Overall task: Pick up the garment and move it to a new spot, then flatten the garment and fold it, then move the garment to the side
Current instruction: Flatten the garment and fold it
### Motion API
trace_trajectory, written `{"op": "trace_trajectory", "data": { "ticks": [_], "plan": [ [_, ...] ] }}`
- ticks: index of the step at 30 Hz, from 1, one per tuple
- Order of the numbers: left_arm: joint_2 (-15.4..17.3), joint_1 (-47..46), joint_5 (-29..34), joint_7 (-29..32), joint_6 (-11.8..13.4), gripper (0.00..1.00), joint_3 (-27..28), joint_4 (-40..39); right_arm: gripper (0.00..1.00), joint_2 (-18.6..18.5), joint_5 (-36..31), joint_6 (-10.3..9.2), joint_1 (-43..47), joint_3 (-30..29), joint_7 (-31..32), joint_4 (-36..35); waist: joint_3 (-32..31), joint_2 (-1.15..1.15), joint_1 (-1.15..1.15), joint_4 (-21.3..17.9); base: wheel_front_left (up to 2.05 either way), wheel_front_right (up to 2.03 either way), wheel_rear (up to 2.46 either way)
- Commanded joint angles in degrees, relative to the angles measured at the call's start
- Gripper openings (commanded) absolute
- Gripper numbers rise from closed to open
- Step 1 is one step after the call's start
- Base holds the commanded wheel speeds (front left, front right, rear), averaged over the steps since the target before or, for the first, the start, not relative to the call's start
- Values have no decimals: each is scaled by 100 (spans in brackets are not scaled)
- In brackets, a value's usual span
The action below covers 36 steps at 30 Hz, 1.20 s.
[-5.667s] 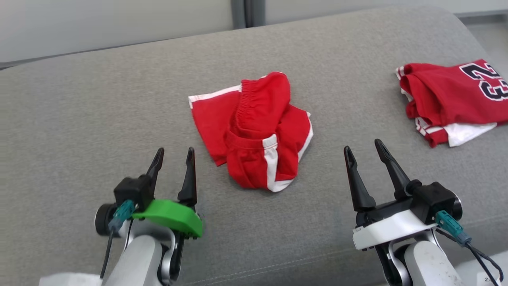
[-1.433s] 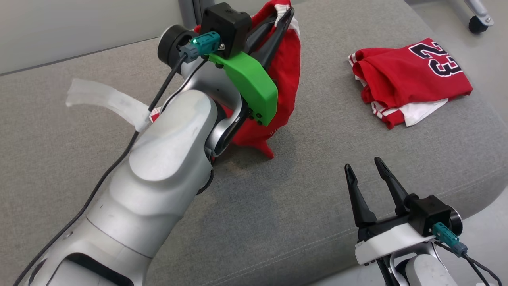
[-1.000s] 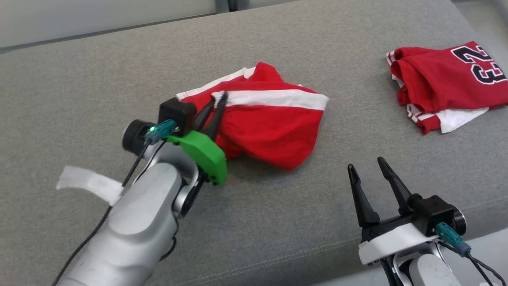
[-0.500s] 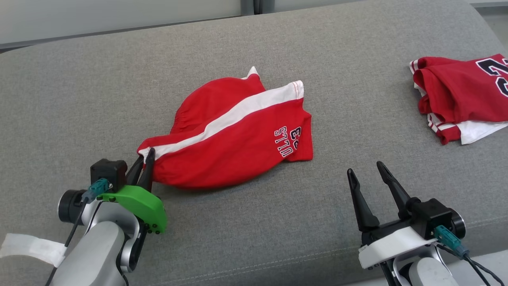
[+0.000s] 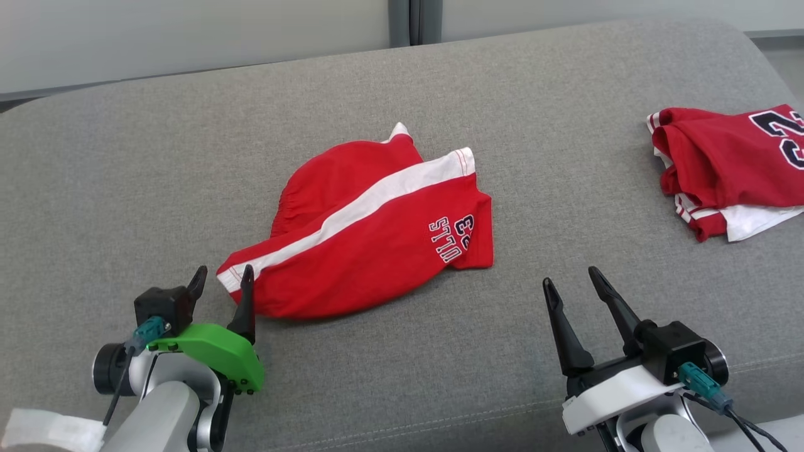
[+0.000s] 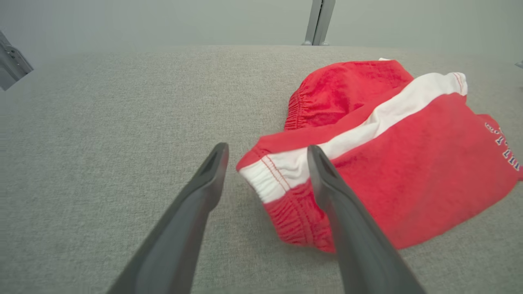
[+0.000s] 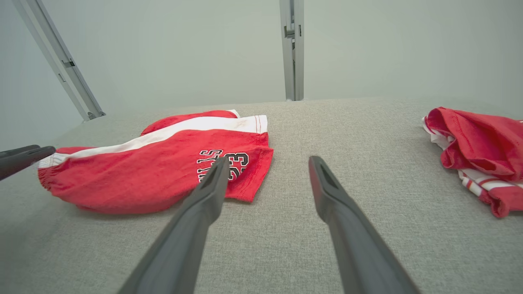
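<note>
Your red shorts point(image 5: 377, 238) lie mid-frame on the grey cushion point(image 5: 125, 157). Left gripper point(image 5: 223, 276), lower left: fingers apart, waistband corner at the tips, unclamped. Right gripper point(image 5: 570, 279), lower right: fingers apart, empty.

Left tool point(image 5: 224, 271): long dark tapered fingers point(image 5: 244, 307), black block point(image 5: 160, 304), green bracket point(image 5: 207, 351) with small screws, teal connector point(image 5: 149, 328), black cable point(image 5: 116, 398). Right tool point(image 5: 570, 277): white bracket point(image 5: 612, 392), teal plug point(image 5: 691, 375). Forearms point(image 5: 163, 420) pale silver.

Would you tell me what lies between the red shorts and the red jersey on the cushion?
Bare grey cushion separates the red shorts from the red jersey, as the head view shows.
</note>
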Motion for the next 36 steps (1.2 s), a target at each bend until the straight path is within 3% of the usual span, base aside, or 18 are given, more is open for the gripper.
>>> {"op": "trace_trajectory", "data": {
  "ticks": [1, 10, 15, 16, 24, 36],
  "plan": [
    [7, 163, -50, -80, 81, 100, 59, -58, 100, -9, 36, -7, 72, 15, -20, 35, -175, 0, 0, 46, 0, 0, 0],
    [-187, 786, -15, -284, 372, 100, 436, -754, 100, 4, 132, -7, 190, -16, -20, 43, -584, 0, 0, 195, 0, 0, 0],
    [-513, 1378, 667, -291, 575, 100, 1027, -1701, 100, 47, 78, -7, 281, -100, -19, 27, -751, 0, 0, 305, 0, 0, 0],
    [-650, 1630, 1050, -291, 575, 100, 1210, -2017, 100, 63, 46, -7, 322, -105, -20, 32, -796, 0, 0, 326, 0, 0, 0],
    [-1240, 2460, 2160, -286, 359, 100, 1830, -2789, 100, 114, -26, -7, 450, -247, -20, -13, -969, 0, 0, 369, 0, 0, 0],
    [-1597, 2951, 2609, -287, -210, 100, 2214, -2312, 100, 171, -33, -7, 751, -388, -20, -124, -1152, 0, 0, 398, 0, 0, 0]
  ]
}}
